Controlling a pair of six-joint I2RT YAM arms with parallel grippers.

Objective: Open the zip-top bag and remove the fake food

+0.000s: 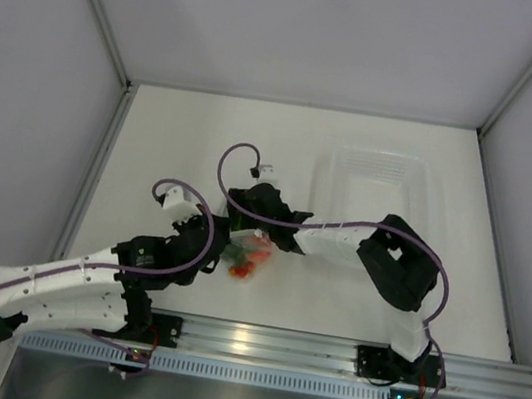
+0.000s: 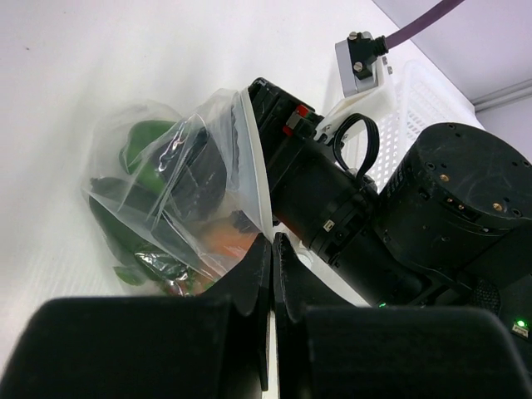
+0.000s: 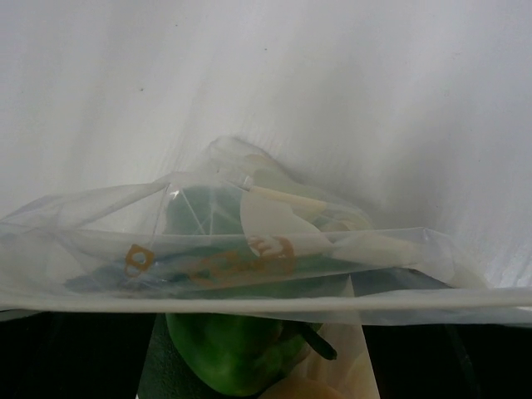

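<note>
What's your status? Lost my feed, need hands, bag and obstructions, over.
Left hand shut on zip-top bag rim. Right hand open inside bag mouth. Fake food in bag. Clear tray off to the side, not in the way.

The zip-top bag [image 1: 240, 252] was a small, clear, wrinkled plastic pouch lying on the white tabletop [image 1: 205, 139], slightly left of centre and towards the near edge. Its mouth stood open, the white zip strip running along the rim. One part of that rim was pinched in the closed jaws of the left gripper [image 2: 272, 249], so that side stood lifted. The fake food [image 2: 145, 150] was still inside, bunched at the bottom. A glossy bright green pepper [image 3: 233, 353] sat nearest the mouth, with an orange-pink piece [image 2: 226, 241] beside it. A dark green piece [image 2: 112, 224] lay low against the plastic, and red bits [image 1: 256, 251] showed through the side.
</note>
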